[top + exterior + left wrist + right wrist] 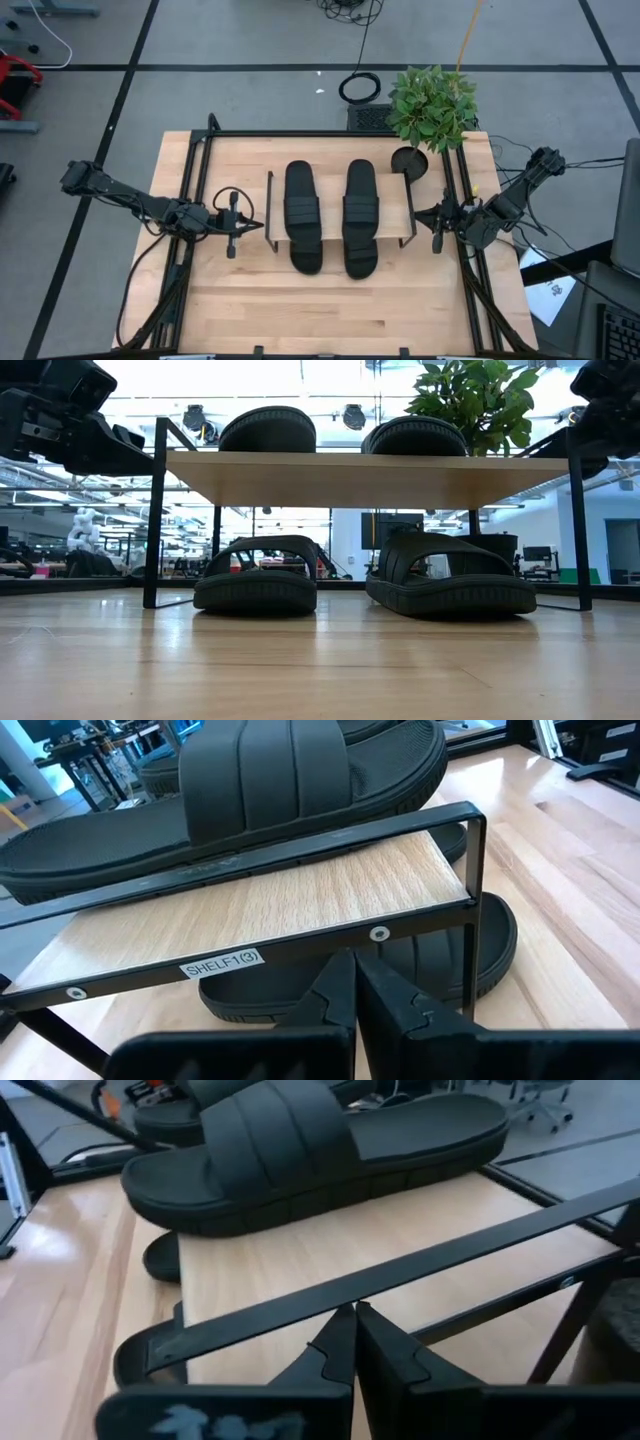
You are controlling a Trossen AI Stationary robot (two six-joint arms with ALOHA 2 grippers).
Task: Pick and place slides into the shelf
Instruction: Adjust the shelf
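Note:
The shelf stands mid-table, a light-wood board on black end frames. Two black slides lie on top of the board on their soles. Two more slides rest on the tabletop under the board, their near ends sticking out. My left gripper is shut, hovering just off the shelf's left end frame. My right gripper is shut, hovering off the right end frame. Neither touches anything.
A potted plant and a round black pot sit at the table's far right, close behind the right gripper. Black frame rails run along the table's left and right sides. The bare wooden tabletop stretches toward the near edge.

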